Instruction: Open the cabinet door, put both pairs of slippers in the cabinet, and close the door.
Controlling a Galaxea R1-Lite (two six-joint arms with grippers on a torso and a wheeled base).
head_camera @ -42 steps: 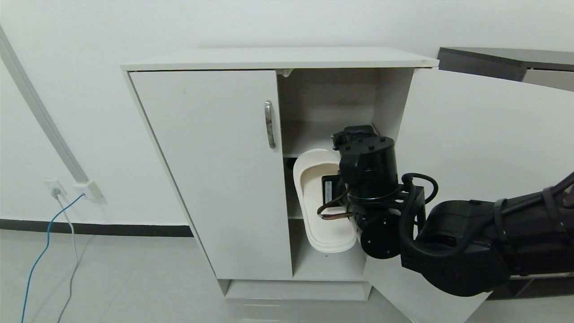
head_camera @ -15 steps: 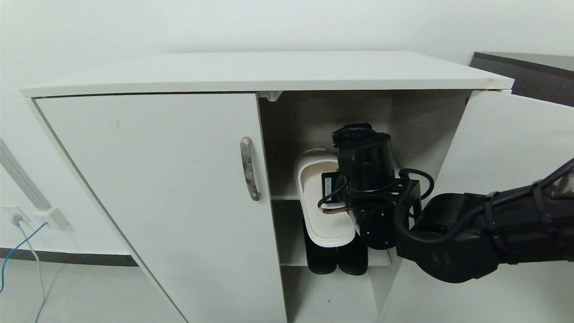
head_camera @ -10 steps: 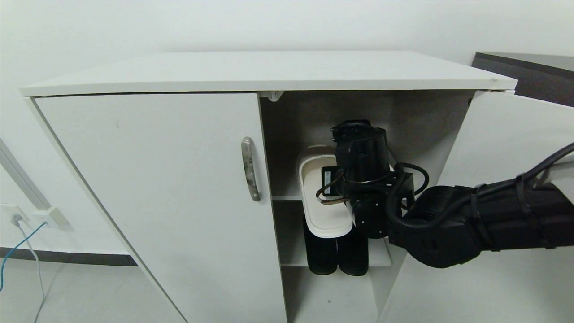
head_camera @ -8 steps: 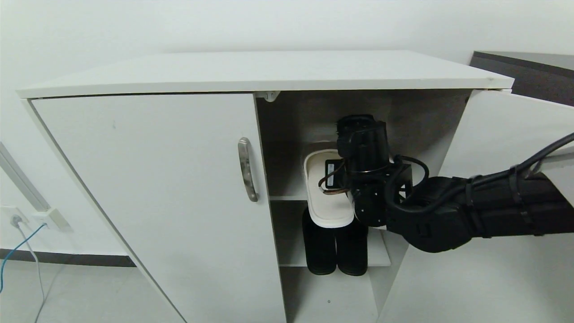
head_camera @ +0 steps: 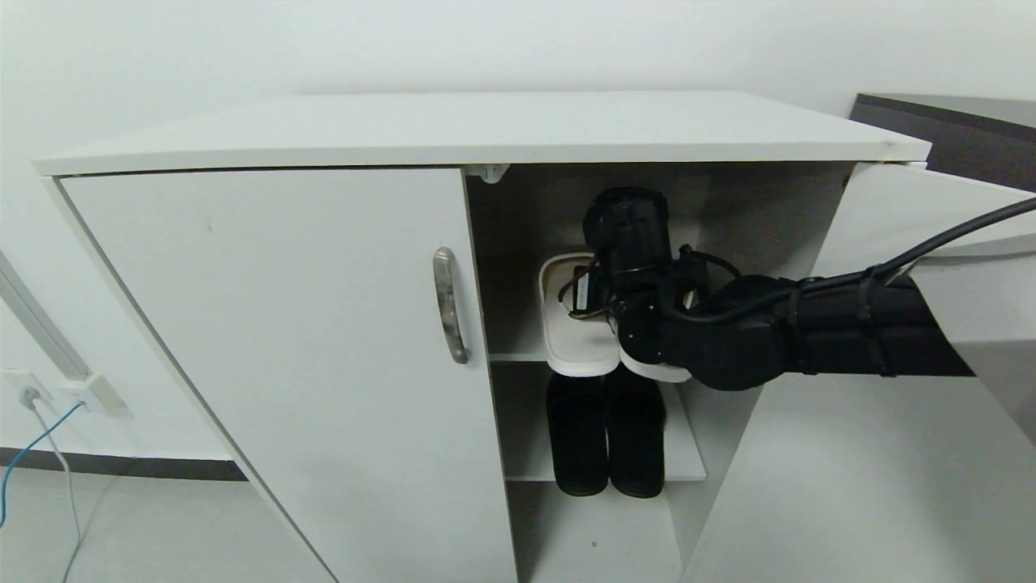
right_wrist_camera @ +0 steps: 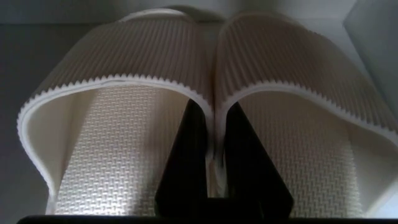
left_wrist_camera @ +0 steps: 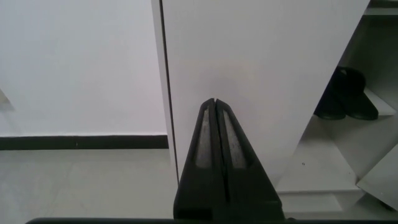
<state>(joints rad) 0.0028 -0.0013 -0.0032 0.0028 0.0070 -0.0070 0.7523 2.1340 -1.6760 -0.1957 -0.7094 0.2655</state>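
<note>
The white cabinet (head_camera: 486,121) has its left door (head_camera: 283,340) closed and its right door (head_camera: 817,486) swung open. My right arm reaches into the open half. In the right wrist view my right gripper (right_wrist_camera: 214,165) is shut on the touching inner edges of the white slippers (right_wrist_camera: 124,112). That white pair (head_camera: 573,344) sits at the upper shelf's level, heels past its front edge. The black slippers (head_camera: 605,441) lie side by side on the shelf below, and also show as black slippers (left_wrist_camera: 347,93) beside the closed door. My left gripper (left_wrist_camera: 215,106) is shut and empty, low before that door.
The closed door carries a metal handle (head_camera: 450,305). A wall socket with a blue cable (head_camera: 48,405) is low on the left wall. Dark furniture (head_camera: 955,129) stands behind the open door. Bare floor (left_wrist_camera: 81,186) lies in front.
The head camera came closer to the cabinet early on. Over the last second my right arm carried the white slippers deeper in, from in front of the black pair to the upper shelf.
</note>
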